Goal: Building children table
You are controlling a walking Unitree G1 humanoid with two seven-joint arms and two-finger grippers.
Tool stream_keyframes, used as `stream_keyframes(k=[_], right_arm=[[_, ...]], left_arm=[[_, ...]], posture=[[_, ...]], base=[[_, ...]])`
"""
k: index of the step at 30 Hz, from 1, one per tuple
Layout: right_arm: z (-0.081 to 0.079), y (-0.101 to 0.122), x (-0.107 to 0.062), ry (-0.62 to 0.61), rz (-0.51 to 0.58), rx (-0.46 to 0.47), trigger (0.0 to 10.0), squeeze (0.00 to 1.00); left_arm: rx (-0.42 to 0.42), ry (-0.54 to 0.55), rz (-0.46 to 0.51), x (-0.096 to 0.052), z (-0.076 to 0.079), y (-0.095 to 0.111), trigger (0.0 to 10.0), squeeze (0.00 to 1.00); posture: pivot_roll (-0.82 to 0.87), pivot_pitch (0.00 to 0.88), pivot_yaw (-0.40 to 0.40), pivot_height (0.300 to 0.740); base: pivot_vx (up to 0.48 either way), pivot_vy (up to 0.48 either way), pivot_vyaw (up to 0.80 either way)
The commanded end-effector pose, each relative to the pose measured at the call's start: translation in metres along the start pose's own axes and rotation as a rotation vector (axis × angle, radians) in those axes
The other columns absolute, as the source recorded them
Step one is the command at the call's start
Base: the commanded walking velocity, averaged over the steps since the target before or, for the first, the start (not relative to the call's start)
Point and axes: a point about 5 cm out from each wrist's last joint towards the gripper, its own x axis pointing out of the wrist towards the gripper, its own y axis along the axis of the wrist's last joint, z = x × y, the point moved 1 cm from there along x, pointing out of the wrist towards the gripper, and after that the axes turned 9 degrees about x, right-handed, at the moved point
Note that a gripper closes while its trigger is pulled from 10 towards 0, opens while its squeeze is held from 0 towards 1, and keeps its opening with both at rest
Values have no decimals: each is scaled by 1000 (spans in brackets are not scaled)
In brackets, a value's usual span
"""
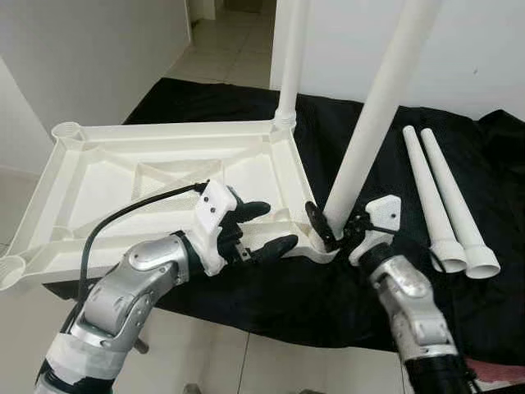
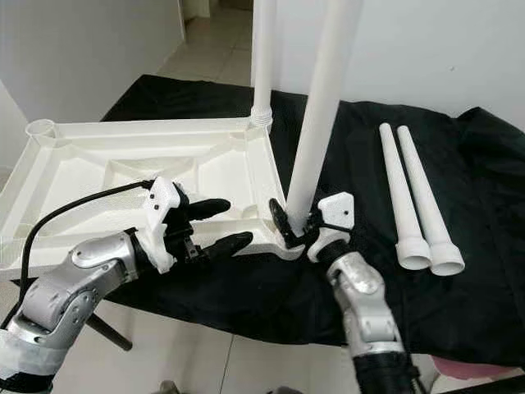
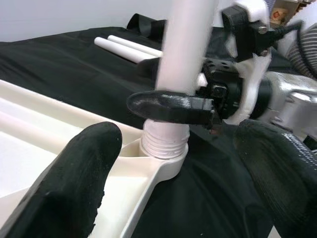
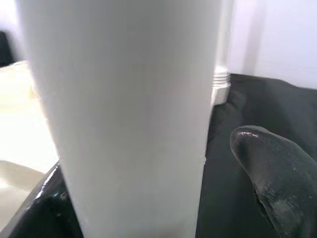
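Observation:
A white plastic table top (image 1: 164, 130) lies upside down on a black cloth. One white leg (image 1: 291, 57) stands in its far right corner socket. A second leg (image 1: 369, 123) stands tilted in the near right socket, with its thread (image 3: 163, 141) showing above the socket. My right gripper (image 1: 336, 226) straddles the base of this leg: one finger (image 3: 168, 106) lies across it, and the other finger (image 4: 272, 178) stands a little off it. To the left, my left gripper (image 1: 277, 226) hovers open over the table top's near edge, holding nothing.
Two loose white legs (image 1: 431, 197) (image 1: 459, 205) lie side by side on the cloth (image 1: 271, 304) to the right. Both left corner sockets (image 1: 67, 131) (image 1: 10, 271) hold nothing. White walls stand close behind and to the left; tiled floor lies beyond.

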Motion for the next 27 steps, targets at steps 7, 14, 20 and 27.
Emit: stream_keyframes(k=[7,14,20,27], right_arm=[[10,0,10,162,-41,-12,6627,0],[16,-7,7,199,-74,-2,0,0],[22,-12,2,182,-88,19,0,0],[15,-15,2,83,-82,141,10000,0]], left_arm=[[1,-36,-20,3,7,-4,10000,0],[0,-18,-34,2,5,-4,10000,0],[2,-13,-46,3,4,-5,10000,0],[2,-13,-51,5,4,-7,10000,0]], posture=[[-12,29,15,740],[-8,29,15,740],[-13,30,18,740],[-26,21,8,740]], base=[[0,0,0],[0,0,0],[0,0,0],[0,0,0]])
